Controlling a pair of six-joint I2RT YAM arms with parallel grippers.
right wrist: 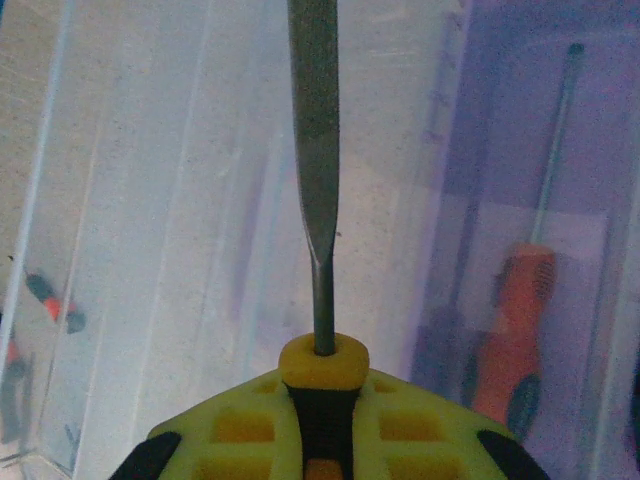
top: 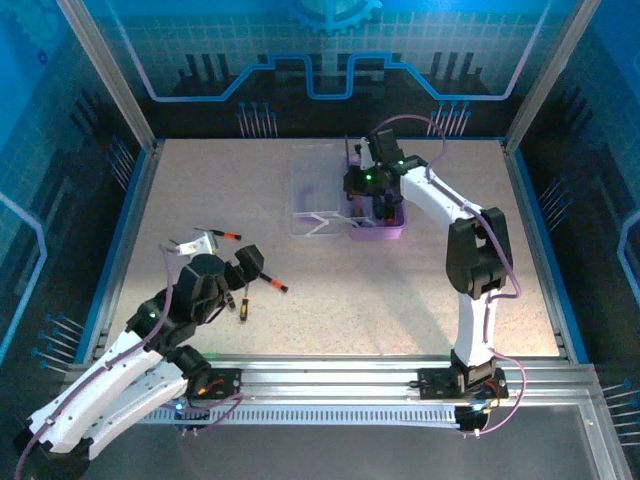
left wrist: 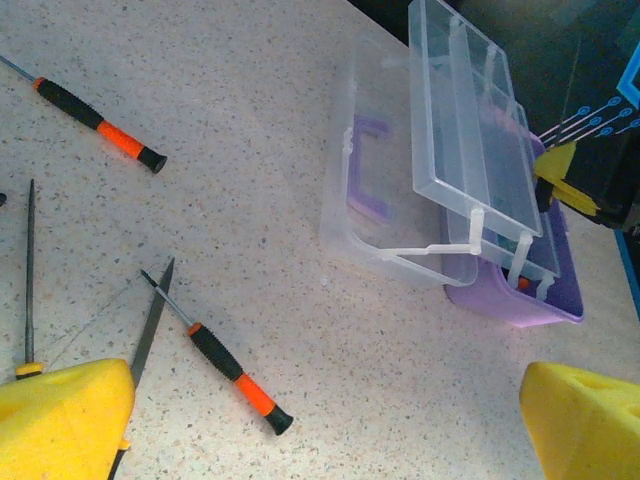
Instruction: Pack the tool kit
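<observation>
The tool kit case stands open at the back: its purple base (top: 378,232) (left wrist: 520,300) with the clear lid (top: 318,185) (left wrist: 470,130) swung out to the left. My right gripper (top: 366,186) (right wrist: 322,400) hovers over the case. It is shut on a slim yellow-and-black-handled tool, whose flat blade (right wrist: 314,130) points ahead. One orange-black screwdriver (right wrist: 515,340) lies inside the base. My left gripper (top: 243,278) (left wrist: 325,430) is open well above the table. Between its fingers lies another orange-black screwdriver (top: 272,284) (left wrist: 225,365).
A further orange-black screwdriver (top: 225,234) (left wrist: 100,125) lies to the left. A thin yellow-collared tool (left wrist: 28,280) and a flat dark blade (left wrist: 150,320) rest by my left finger (left wrist: 60,420). Blue rails (top: 120,240) edge the speckled table (top: 400,300).
</observation>
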